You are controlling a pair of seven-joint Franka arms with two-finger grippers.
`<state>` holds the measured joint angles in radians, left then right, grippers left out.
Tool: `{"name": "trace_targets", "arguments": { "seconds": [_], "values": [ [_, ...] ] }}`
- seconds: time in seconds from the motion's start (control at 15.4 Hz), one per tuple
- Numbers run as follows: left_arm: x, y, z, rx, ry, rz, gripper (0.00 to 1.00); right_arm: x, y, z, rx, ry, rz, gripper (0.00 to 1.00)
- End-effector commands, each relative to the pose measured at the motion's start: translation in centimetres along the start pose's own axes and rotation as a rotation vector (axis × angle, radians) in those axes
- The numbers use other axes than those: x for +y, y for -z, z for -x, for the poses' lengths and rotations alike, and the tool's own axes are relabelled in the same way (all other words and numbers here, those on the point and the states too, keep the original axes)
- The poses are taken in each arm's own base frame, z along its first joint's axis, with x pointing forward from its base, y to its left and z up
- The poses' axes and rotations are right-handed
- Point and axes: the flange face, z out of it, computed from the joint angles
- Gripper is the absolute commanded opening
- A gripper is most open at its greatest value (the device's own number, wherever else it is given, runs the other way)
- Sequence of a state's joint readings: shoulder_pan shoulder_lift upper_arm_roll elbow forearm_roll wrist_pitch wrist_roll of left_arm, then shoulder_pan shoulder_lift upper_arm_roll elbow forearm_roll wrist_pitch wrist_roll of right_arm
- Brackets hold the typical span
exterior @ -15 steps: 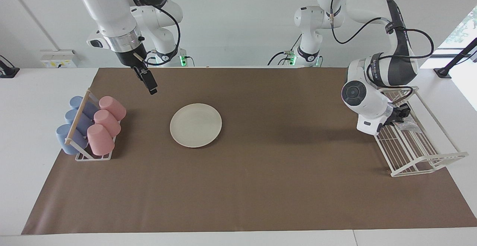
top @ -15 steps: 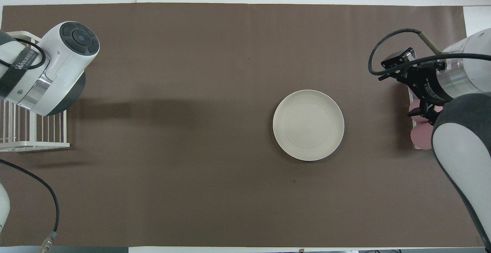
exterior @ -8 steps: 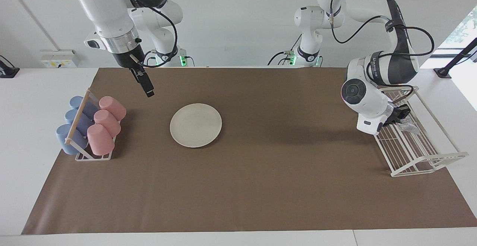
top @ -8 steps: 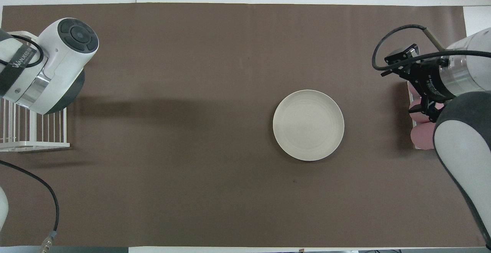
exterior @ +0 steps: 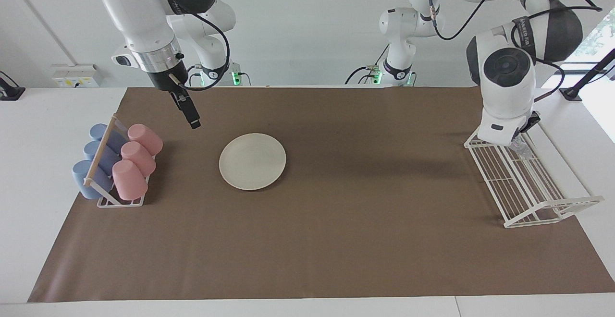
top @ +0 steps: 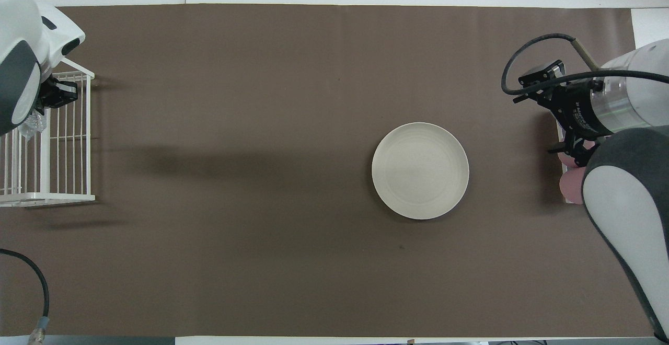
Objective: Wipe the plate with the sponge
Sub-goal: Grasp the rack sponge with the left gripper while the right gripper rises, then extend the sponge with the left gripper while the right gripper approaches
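The left gripper (exterior: 522,133) hung over the end of the white wire rack (exterior: 528,182) nearest the robots, mostly hidden by its own wrist, so whether it was clenched or released could not be told. Just under it the sponge (exterior: 522,150), a small shiny grey wad, showed against the rack's wires; in the overhead view the sponge (top: 32,124) appeared beside the dark gripper (top: 55,94), and whether the two touched could not be made out. The left arm rose steeply from there to its base. The right gripper (exterior: 192,117) hung in the air over the brown mat (exterior: 336,240), above the ground between the cup rack (exterior: 117,182) and the plate, its fingers wide apart with nothing between them. The plate (exterior: 252,161) lay flat and bare on the mat, toward the right arm's end of the table and well apart from the sponge and the wire rack, which stood at the left arm's end. The pink cups (exterior: 137,161) and blue cups (exterior: 96,161) lay on their sides in the cup rack, beside the plate.
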<state>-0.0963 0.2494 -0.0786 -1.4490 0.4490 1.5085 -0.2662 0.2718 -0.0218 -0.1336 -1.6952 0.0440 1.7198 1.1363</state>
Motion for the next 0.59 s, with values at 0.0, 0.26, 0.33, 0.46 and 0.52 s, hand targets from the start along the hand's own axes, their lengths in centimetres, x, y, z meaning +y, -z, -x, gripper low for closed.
{"name": "trace_targets", "arguments": {
  "seconds": [0.0,0.26,0.33,0.46,0.52],
  "values": [
    [0.4,1.4,1.0,-0.063,0.004,0.23,0.0,0.1,0.1,1.1,-0.026,-0.029,0.013,1.0],
    [-0.3,4.3,2.5,-0.106,0.036,0.62,0.0,-1.6,0.2,3.5,-0.023,-0.059,0.002,1.0],
    [0.2,4.6,2.7,-0.128,0.028,0.705,0.0,-2.6,0.1,4.2,-0.024,-0.067,0.001,1.0],
    [1.0,4.5,3.6,-0.181,0.033,0.859,0.0,-4.2,0.3,5.1,-0.02,-0.07,-0.011,1.0],
    [1.5,4.6,4.2,-0.196,0.043,0.943,0.0,-4.4,0.3,5.4,-0.023,-0.065,-0.014,1.0]
  ]
}}
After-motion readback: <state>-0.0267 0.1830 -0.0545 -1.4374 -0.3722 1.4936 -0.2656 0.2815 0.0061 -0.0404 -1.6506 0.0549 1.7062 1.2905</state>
